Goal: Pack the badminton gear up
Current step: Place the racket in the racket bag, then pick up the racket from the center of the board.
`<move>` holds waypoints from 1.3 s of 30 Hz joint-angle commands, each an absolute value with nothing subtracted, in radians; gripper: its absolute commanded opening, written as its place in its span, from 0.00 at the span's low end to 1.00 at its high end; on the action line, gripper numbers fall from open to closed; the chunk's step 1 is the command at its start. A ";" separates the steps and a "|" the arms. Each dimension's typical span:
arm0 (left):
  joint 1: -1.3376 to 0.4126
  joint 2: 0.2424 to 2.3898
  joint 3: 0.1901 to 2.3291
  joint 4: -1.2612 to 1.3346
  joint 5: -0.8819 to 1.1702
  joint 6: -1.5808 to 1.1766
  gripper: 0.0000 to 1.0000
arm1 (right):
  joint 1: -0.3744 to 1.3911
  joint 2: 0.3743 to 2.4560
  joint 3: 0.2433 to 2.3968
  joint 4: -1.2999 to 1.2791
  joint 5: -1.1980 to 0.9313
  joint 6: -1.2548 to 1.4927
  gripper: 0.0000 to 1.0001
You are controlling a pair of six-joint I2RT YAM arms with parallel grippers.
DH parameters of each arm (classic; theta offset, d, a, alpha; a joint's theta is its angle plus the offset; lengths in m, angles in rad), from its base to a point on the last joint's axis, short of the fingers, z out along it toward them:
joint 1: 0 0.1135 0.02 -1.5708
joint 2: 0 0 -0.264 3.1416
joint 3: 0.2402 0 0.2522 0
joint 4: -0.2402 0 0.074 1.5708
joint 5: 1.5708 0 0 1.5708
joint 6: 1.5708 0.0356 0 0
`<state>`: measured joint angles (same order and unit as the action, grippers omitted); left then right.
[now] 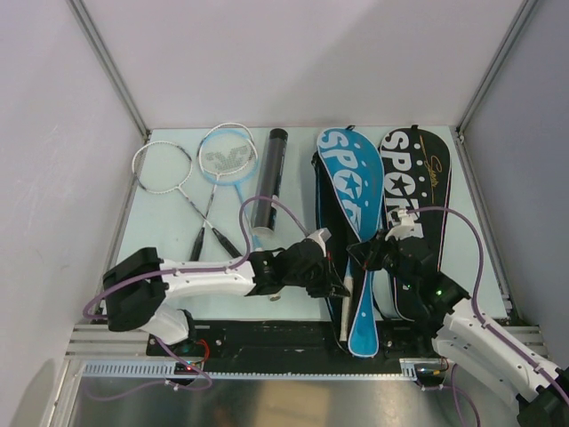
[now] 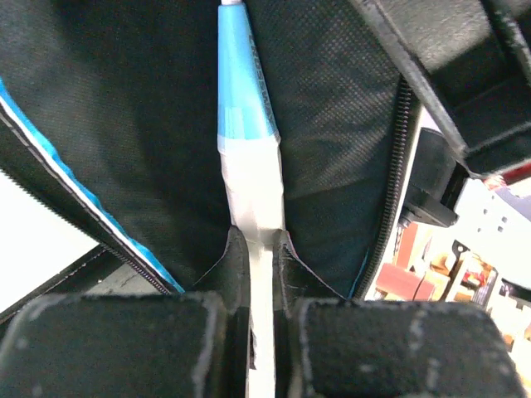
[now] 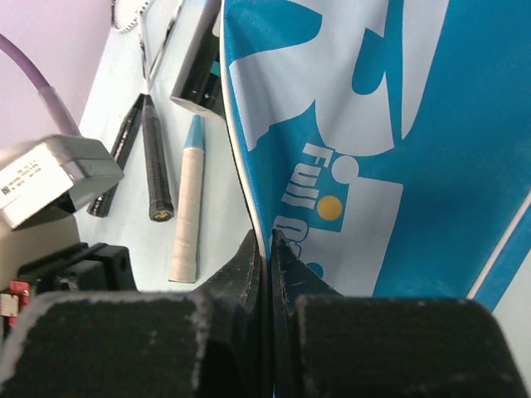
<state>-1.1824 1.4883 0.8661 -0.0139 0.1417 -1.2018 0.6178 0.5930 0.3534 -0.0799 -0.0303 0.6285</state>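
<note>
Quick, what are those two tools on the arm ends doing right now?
Left tool: closed on the white racket handle.
Right tool: closed on the blue racket cover, at its edge.

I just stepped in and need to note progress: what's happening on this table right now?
The left arm's fingers are shut on the white taped handle of a racket that runs into the opened blue-and-white racket cover. The right arm's fingers pinch that cover's flap edge. A white-headed racket, a pale-blue-headed racket and a long black tube lie on the pale green table, not yet packed. A black racket cover with white lettering lies at the right.
</note>
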 commanded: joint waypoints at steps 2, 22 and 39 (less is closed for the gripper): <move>-1.204 1.496 0.905 0.155 -0.094 -1.212 0.00 | 0.648 0.578 0.360 0.058 -0.080 0.703 0.00; -1.212 1.383 0.988 -0.064 -0.245 -0.860 0.33 | 0.632 0.501 0.378 -0.060 0.039 0.688 0.00; -0.688 1.092 0.878 -0.478 -0.333 -0.779 0.48 | 0.590 0.435 0.394 -0.087 0.044 0.617 0.00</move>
<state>-0.7460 1.0904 0.9276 -0.3988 -0.3489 -0.7845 0.6006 0.4801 0.3534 -0.1516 0.0204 0.6502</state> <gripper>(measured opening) 0.492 0.042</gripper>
